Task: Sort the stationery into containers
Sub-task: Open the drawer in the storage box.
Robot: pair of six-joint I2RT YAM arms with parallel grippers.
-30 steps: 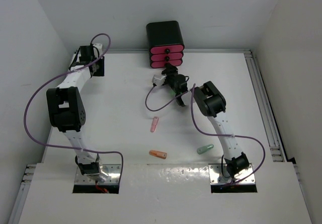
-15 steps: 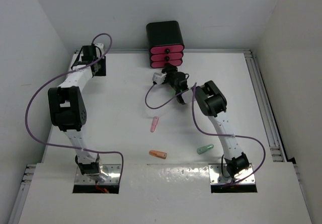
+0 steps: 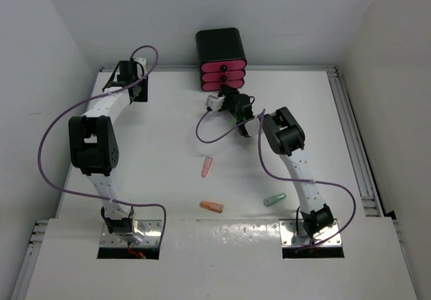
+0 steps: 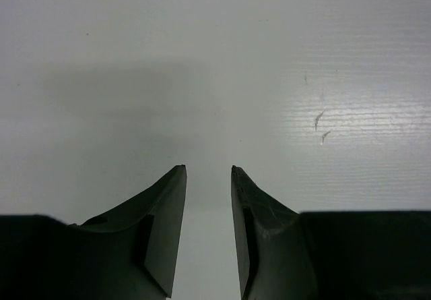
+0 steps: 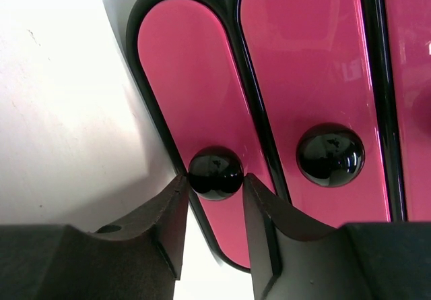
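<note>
The black box (image 3: 221, 44) stands at the table's far edge with three stacked pink drawers (image 3: 223, 75). My right gripper (image 3: 227, 93) is at the lowest drawer (image 5: 188, 91). Its two fingertips touch either side of that drawer's dark round knob (image 5: 215, 172). The knob of the drawer above (image 5: 330, 154) is free. A pink stick (image 3: 207, 166), an orange stick (image 3: 211, 206) and a green stick (image 3: 274, 199) lie on the table nearer the arm bases. My left gripper (image 3: 138, 90) is at the far left, slightly open and empty over bare table (image 4: 209, 168).
Purple cables loop from both arms, one (image 3: 209, 135) lying on the table just left of my right wrist. White walls close in on the left, the back and the right. A metal rail (image 3: 353, 145) runs along the table's right edge.
My left gripper has moved a little to the right along the far left of the table. My right gripper has edged closer to the drawers. The sticks have not moved.
</note>
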